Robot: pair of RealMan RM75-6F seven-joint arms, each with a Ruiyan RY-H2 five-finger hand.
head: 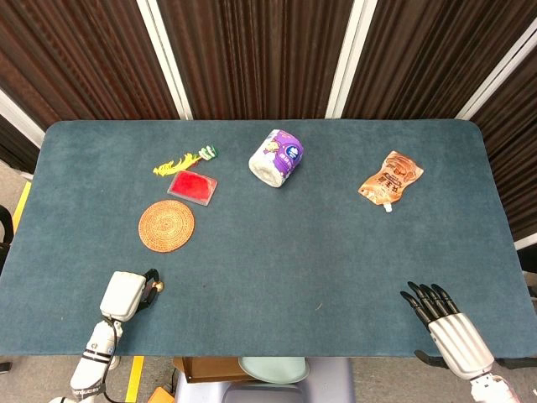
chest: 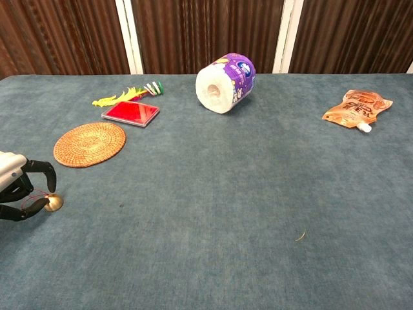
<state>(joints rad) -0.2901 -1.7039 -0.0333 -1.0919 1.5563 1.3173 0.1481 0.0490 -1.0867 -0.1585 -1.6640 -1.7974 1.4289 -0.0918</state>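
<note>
One small brass bell (chest: 53, 203) on a red cord lies at the curled fingertips (chest: 45, 169) of the left hand (head: 126, 295) just below the woven coaster (head: 166, 225); the right hand (head: 445, 327) is held empty, fingers spread.

Dark teal felt surface (head: 277, 243) bearing a small brass bell (chest: 53, 203) near the front left, a round woven coaster (head: 166, 225), a red flat case (head: 192, 186), a yellow-green feathered toy (head: 183, 159), a purple-wrapped paper roll (head: 277, 158) and an orange pouch (head: 390, 178).
</note>
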